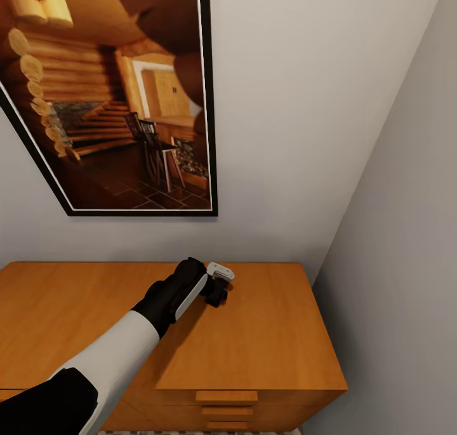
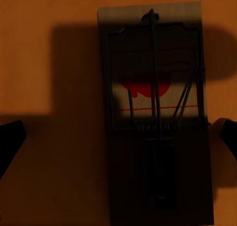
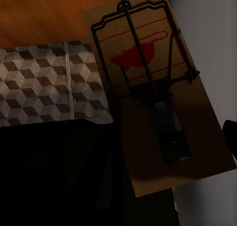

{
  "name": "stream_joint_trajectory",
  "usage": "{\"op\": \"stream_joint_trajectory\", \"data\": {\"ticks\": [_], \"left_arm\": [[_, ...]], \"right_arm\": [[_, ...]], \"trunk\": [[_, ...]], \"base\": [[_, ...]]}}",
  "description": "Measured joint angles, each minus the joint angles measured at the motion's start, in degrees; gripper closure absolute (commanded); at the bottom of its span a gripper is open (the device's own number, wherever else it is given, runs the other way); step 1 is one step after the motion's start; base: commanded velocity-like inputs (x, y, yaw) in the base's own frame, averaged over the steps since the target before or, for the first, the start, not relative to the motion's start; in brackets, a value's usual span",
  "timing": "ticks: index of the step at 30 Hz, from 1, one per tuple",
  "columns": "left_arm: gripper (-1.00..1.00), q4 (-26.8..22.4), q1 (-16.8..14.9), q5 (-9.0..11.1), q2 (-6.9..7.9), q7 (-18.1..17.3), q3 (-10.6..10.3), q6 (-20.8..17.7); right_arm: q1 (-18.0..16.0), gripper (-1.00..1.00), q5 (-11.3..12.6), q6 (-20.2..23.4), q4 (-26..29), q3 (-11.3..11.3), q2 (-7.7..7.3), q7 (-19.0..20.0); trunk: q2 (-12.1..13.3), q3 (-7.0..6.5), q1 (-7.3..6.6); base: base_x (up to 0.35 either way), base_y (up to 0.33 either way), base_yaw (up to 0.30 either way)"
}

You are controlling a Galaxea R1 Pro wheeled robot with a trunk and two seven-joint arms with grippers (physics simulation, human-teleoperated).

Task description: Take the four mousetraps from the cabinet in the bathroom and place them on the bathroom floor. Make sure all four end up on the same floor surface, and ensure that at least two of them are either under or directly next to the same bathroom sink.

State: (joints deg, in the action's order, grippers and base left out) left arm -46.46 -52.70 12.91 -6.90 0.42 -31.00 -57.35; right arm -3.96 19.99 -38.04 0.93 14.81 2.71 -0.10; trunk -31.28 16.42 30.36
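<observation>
My left gripper (image 1: 218, 290) hangs low over the cabinet (image 1: 266, 333) top, jaws spread wide astride a mousetrap (image 2: 155, 117) lying flat, below a framed picture (image 1: 114, 98). My right gripper seems to hold another mousetrap (image 3: 158, 97) above the bathroom floor (image 3: 44, 82), though I cannot tell its grip.

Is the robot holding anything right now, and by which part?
Right jaws: a tan wooden mousetrap, apparently by its lower end, though the contact is hidden. Left jaws: open, holding nothing, above another mousetrap on the orange-brown wooden cabinet.
</observation>
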Motion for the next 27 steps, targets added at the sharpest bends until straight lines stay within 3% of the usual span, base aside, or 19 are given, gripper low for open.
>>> {"op": "stream_joint_trajectory", "data": {"ticks": [2, 3, 27], "left_arm": [[-1.0, 0.0, 0.0, 0.0, 0.0, 0.0, 0.0, 0.0], [1.0, 0.0, 0.0, 0.0, 0.0, 0.0, 0.0, 0.0], [1.0, -0.1, 0.0, -0.7, 0.02, 0.1, 0.0, -0.1]], "right_arm": [[0.0, 1.0, 0.0, 0.0, 0.0, 0.0, 0.01, 0.0], [0.0, 1.0, 0.0, 0.0, 0.0, 0.0, 0.01, 0.0], [0.0, 1.0, 0.0, 0.0, 0.0, 0.0, 0.09, 0.0]], "trunk": [[0.0, 0.0, 0.0], [0.0, 0.0, 0.0], [0.0, 0.0, 0.0]], "base": [[0.0, 0.0, 0.0], [0.0, 0.0, 0.0], [0.0, 0.0, 0.0]]}}
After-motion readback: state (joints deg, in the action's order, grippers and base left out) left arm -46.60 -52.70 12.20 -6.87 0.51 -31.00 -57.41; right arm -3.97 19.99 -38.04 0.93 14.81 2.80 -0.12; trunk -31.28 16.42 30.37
